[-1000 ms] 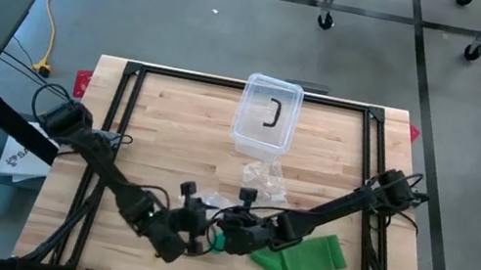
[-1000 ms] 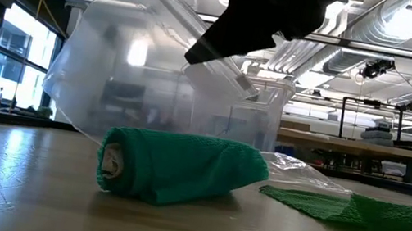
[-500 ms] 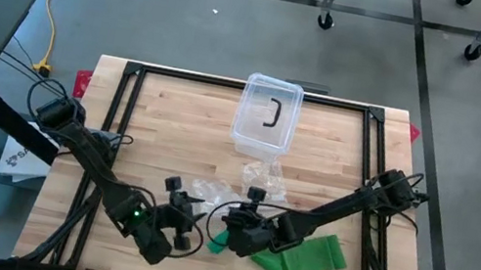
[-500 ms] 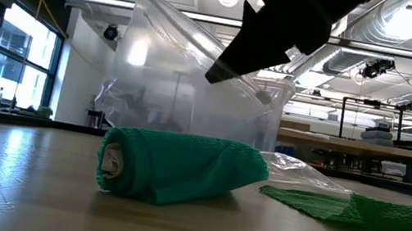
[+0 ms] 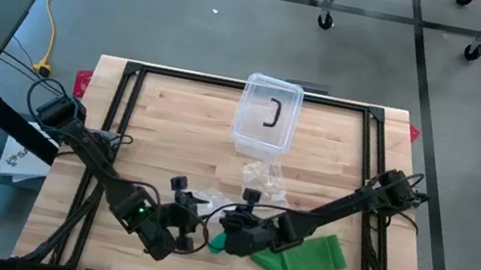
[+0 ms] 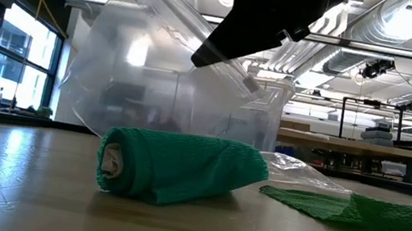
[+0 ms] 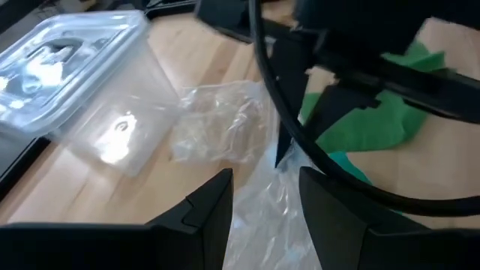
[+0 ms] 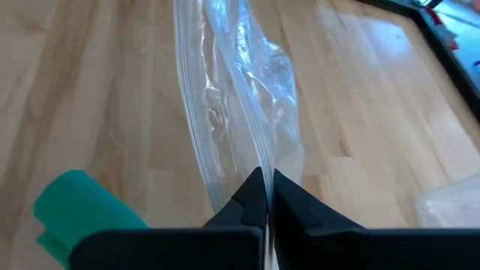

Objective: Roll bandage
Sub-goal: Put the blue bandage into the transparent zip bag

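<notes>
High view: both grippers meet at lower centre, bandage (image 5: 304,255) lower right. Low view: rolled bandage end centre, clear bag (image 6: 169,85) hanging above. Left wrist: left gripper (image 7: 262,195) jaws apart around bag. Right wrist: right gripper (image 8: 264,196) pinched shut on bag.

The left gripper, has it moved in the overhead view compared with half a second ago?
Yes. The left gripper has shifted slightly rightward, closer to the green bandage roll, which lies where it was on the table.
</notes>
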Available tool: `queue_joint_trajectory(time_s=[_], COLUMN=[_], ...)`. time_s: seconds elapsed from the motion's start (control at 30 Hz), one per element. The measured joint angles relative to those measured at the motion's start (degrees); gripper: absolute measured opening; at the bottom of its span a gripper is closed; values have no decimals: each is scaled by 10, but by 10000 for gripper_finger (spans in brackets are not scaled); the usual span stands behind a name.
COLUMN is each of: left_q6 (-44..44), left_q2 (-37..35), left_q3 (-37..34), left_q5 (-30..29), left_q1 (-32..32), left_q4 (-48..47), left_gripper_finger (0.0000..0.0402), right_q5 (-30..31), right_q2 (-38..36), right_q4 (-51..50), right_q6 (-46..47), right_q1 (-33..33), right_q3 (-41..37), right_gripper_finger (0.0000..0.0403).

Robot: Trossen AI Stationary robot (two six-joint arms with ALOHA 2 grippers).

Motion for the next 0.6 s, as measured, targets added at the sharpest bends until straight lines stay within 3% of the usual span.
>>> queue_joint_trajectory(time_s=[0.3,0.43,0.6], left_q6=[17,16,7], left_q2=[9,12,13], left_q3=[0,0,1], left_q5=[54,57,48], left_q1=[25,28,32], left_q4=[6,2,-10], left_gripper_finger=[149,149,149], right_q5=[-11,-6,-10], right_q2=[-1,-13,-26], right_q4=[7,-1,-2], right_q6=[3,51,30], right_q1=[-9,-20,-24], right_q3=[0,0,0], right_gripper_finger=[0,0,0])
